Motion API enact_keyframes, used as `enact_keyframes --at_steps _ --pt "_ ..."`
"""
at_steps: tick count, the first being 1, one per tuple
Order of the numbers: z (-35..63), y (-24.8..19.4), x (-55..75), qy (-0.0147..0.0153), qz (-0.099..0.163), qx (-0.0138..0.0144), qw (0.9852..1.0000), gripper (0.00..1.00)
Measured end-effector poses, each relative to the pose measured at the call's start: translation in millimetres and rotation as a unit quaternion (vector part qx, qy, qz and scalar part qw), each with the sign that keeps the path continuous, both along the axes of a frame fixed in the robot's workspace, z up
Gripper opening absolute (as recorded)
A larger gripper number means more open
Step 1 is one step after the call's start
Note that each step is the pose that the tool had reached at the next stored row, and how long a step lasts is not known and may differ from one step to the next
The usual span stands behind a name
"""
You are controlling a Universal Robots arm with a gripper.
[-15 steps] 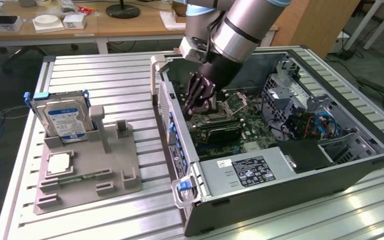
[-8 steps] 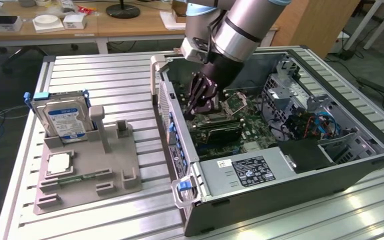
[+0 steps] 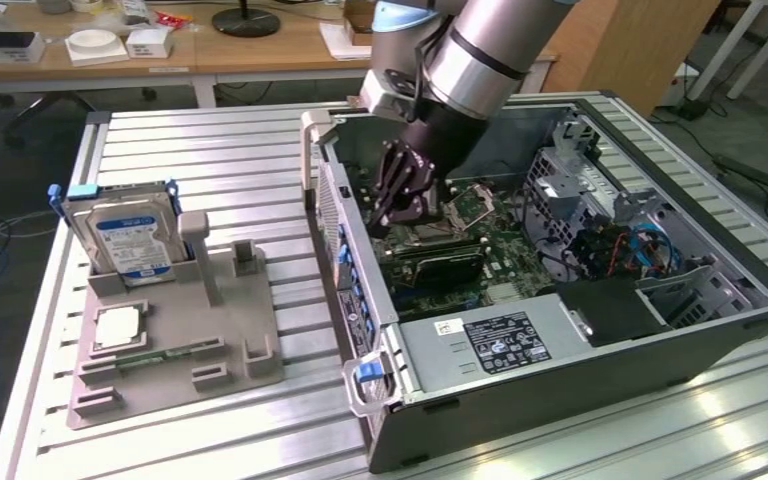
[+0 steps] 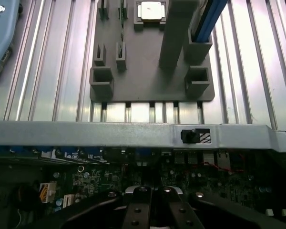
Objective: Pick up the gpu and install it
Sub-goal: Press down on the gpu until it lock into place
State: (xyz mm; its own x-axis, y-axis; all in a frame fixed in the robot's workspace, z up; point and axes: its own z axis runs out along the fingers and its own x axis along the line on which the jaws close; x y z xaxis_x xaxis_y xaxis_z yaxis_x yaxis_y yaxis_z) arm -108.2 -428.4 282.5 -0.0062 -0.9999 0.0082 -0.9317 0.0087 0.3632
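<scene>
My gripper [image 3: 395, 222] reaches down into the open computer case [image 3: 357, 300], close to the wall nearest the grey holder. Its fingers are pressed together at the near end of the gpu [image 3: 440, 262], a thin black card standing low on the green motherboard [image 3: 518, 262]. The fingers do not touch the card. In the wrist view the gripper [image 4: 152, 191] is shut, just above the motherboard [image 4: 133, 171] and inside the case wall [image 4: 133, 134].
A grey holder [image 3: 177, 340] on the slatted table carries a silver hard drive [image 3: 124, 235] and a small square chip [image 3: 117, 328]; the holder [image 4: 152, 71] and chip [image 4: 151, 10] lie beyond the case wall. The power supply [image 3: 491, 340] and a drive cage [image 3: 584, 190] crowd the case.
</scene>
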Motion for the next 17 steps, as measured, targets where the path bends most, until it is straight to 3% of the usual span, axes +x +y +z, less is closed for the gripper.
enact_keyframes --at_steps 12,17 --pt "-1.0 -3.7 -4.0 0.0003 0.003 -0.0001 1.0000 0.10" --pt "-1.1 -8.6 -4.1 0.0003 0.007 0.0000 1.0000 0.10"
